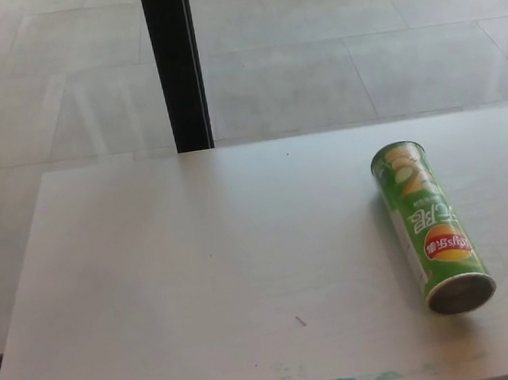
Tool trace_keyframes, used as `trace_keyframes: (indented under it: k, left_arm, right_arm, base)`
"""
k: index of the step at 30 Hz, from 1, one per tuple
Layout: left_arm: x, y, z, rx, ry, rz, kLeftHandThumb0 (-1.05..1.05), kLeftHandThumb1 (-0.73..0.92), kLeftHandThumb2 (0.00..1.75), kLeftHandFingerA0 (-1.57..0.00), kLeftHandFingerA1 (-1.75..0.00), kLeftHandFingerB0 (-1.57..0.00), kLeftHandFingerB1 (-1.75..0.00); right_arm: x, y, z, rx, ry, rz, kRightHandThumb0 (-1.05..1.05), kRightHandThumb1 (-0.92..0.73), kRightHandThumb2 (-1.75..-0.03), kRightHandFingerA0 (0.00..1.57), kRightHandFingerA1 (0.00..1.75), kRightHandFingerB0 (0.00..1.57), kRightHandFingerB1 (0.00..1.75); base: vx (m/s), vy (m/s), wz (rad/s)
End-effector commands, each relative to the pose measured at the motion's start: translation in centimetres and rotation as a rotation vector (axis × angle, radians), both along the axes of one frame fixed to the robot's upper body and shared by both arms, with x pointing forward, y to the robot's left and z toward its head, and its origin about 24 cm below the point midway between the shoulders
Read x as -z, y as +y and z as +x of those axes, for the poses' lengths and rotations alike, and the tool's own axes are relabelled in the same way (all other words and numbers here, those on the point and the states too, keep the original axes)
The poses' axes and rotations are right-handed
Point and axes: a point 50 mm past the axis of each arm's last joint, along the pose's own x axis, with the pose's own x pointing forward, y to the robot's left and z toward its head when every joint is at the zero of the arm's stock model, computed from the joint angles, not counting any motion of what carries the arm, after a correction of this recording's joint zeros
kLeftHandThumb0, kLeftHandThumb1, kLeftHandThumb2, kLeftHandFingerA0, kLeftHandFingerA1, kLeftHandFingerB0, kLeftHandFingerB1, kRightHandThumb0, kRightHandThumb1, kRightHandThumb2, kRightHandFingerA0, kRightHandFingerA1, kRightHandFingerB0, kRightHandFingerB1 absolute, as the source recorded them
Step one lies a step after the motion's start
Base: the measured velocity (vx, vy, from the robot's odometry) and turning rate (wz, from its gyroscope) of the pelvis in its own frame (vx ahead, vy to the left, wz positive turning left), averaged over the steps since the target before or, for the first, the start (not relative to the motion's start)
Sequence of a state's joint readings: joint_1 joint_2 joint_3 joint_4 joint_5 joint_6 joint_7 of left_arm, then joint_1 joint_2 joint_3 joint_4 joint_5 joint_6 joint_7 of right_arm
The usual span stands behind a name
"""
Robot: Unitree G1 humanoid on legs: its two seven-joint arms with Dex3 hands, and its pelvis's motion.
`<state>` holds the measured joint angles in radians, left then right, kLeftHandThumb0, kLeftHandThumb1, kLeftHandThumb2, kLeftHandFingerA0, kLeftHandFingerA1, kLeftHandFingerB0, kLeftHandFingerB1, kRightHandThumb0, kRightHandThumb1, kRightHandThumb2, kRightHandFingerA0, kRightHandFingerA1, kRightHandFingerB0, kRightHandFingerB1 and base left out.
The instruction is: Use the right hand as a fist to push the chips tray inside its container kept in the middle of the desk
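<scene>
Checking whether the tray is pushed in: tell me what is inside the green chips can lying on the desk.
The chips can lies on its side on the desk. Its near end looks grey and flat; whether that is a lid, base or tray cannot be told. Its contents are hidden.

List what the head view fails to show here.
- Both hands: out of frame, so their state is unknown.
- Chips tray: none visible; the can's near end is too small and dim to show whether it sits inside.
- Desk: right and near edges cut off by the frame.
- Can's small print: too blurred to read.
</scene>
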<state>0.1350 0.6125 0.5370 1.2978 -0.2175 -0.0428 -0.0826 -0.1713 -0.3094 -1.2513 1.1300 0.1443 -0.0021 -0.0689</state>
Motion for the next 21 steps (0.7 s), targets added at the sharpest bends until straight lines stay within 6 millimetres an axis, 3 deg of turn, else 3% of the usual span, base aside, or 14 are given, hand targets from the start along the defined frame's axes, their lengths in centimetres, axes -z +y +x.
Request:
trace_keyframes:
  k: [1,7,8,10,11,12,17,18,19,20,21]
  left_arm:
    - [-0.21,0.21,-0.12,-0.029,-0.019,0.007,-0.75,0.92,0.67,-0.57,-0.63,-0.48,-0.49]
    - [-0.45,0.41,-0.41,-0.022,-0.021,0.014,-0.74,0.92,0.71,-0.59,-0.67,-0.48,-0.5]
    - [-0.46,0.42,-0.38,-0.03,-0.027,0.012,-0.73,0.92,0.7,-0.59,-0.67,-0.48,-0.5]
    - [-0.54,0.48,-0.35,-0.018,-0.016,0.015,-0.75,0.92,0.71,-0.57,-0.64,-0.46,-0.5]
    - [-0.56,0.49,0.08,-0.019,-0.025,0.015,-0.74,0.92,0.69,-0.59,-0.66,-0.47,-0.51]
    - [-0.53,0.47,0.22,-0.02,-0.027,0.013,-0.74,0.92,0.69,-0.57,-0.64,-0.47,-0.5]
    - [-0.41,0.34,0.13,-0.008,-0.027,0.014,-0.76,0.92,0.7,-0.58,-0.67,-0.47,-0.5]
    - [-0.42,0.34,0.06,-0.007,-0.026,0.013,-0.75,0.92,0.7,-0.58,-0.67,-0.46,-0.51]
    - [-0.39,0.34,0.01,-0.014,-0.025,0.013,-0.73,0.73,1.1,-0.59,-0.72,-0.44,-0.61]
    - [-0.39,0.35,0.02,-0.016,-0.019,0.012,-0.75,0.92,0.7,-0.57,-0.63,-0.46,-0.49]
    - [-0.4,0.37,0.04,-0.015,-0.01,0.011,-0.75,0.92,0.7,-0.57,-0.63,-0.46,-0.49]
  right_arm:
    - [-0.08,0.0,0.0,0.123,-0.035,-0.002,-0.76,-0.92,-0.7,0.54,1.32,0.53,0.84]
    - [0.19,0.31,-0.04,0.08,0.001,-0.019,-0.74,-0.92,-0.72,0.59,1.26,0.58,0.85]
    - [0.18,0.3,-0.04,0.068,0.002,-0.023,-0.74,-0.92,-0.74,0.53,1.19,0.56,0.85]
    - [0.22,0.36,-0.04,0.049,-0.002,-0.023,-0.74,-0.92,-0.73,0.5,1.24,0.55,0.83]
    - [0.16,0.48,0.29,0.051,0.025,-0.038,-0.79,-0.72,-1.04,0.66,1.15,0.61,0.82]
    - [0.09,0.49,0.5,0.061,0.008,-0.037,-0.74,-0.92,-0.7,0.49,1.19,0.59,0.85]
    - [-0.16,0.27,0.82,0.116,-0.027,-0.031,-0.75,-0.92,-0.7,0.59,1.26,0.59,0.84]
    - [-0.1,0.23,0.62,0.136,-0.055,-0.012,-0.78,-0.87,-0.73,0.64,1.49,0.64,1.08]
    - [-0.09,0.15,0.42,0.143,-0.057,-0.008,-0.75,-0.92,-0.72,0.56,1.44,0.63,1.03]
    - [-0.07,0.14,0.35,0.146,-0.05,-0.007,-0.74,-0.92,-0.7,0.54,1.36,0.59,0.97]
    - [-0.04,0.16,0.32,0.151,-0.047,-0.004,-0.74,-0.92,-0.7,0.54,1.36,0.59,0.97]
  base:
    - [0.0,0.0,0.0]
    - [0.0,0.0,0.0]
    - [0.0,0.0,0.0]
    - [0.0,0.0,0.0]
    - [0.0,0.0,0.0]
    - [0.0,0.0,0.0]
    - [0.0,0.0,0.0]
    - [0.0,0.0,0.0]
    - [0.0,0.0,0.0]
    - [0.0,0.0,0.0]
    - [0.0,0.0,0.0]
